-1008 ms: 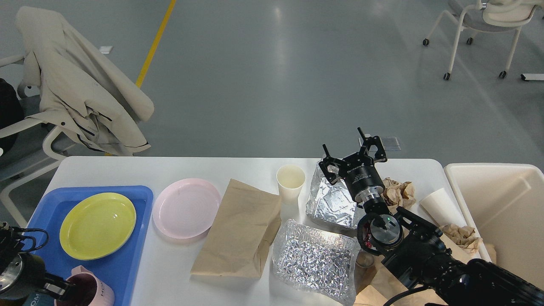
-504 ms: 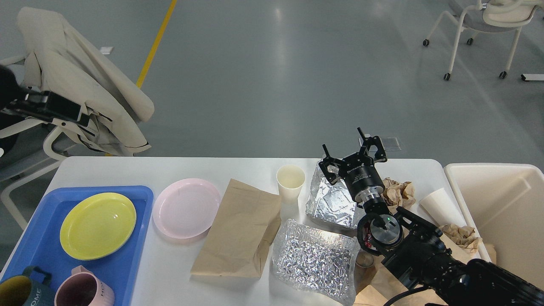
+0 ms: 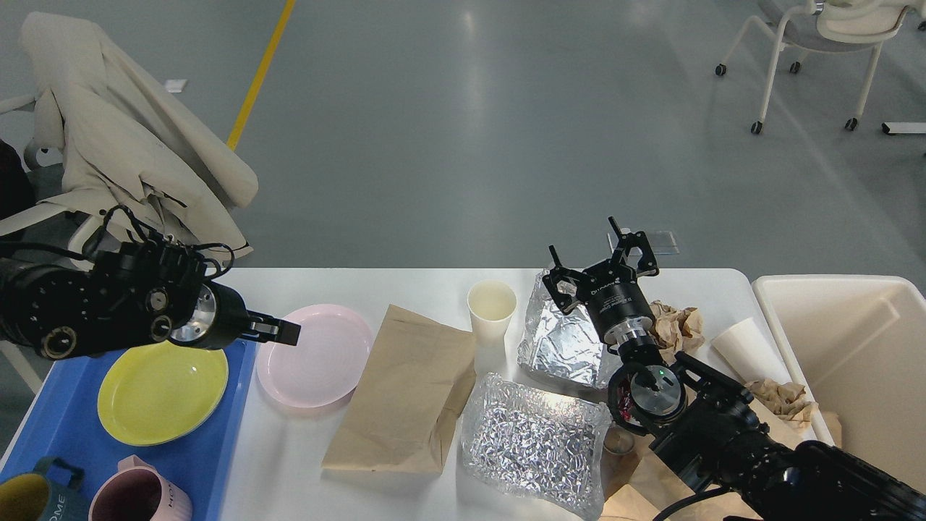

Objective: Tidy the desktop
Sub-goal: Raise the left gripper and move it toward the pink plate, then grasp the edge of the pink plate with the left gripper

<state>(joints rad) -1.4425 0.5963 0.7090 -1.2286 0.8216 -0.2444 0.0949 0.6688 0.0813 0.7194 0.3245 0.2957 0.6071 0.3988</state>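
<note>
The white desktop (image 3: 405, 286) carries a pink plate (image 3: 315, 354), a flat brown paper bag (image 3: 405, 391), an upright paper cup (image 3: 492, 307) and two crumpled foil pieces (image 3: 564, 340) (image 3: 532, 441). My left gripper (image 3: 278, 331) hovers over the pink plate's left rim, seen side-on, and its fingers cannot be told apart. My right gripper (image 3: 582, 235) is raised above the far foil piece, open, with nothing between its fingers.
A blue tray (image 3: 51, 420) at the left holds a yellow plate (image 3: 163, 383) and two mugs (image 3: 141, 496) (image 3: 29, 499). Crumpled brown paper (image 3: 676, 325) and a tipped paper cup (image 3: 741, 351) lie beside the cream bin (image 3: 854, 347). A chair with a coat (image 3: 130, 137) stands behind the left corner.
My left arm rose from beside the mugs at the bottom left, swung up past the chair, and now reaches in over the tray to the pink plate. The right arm has not moved.
</note>
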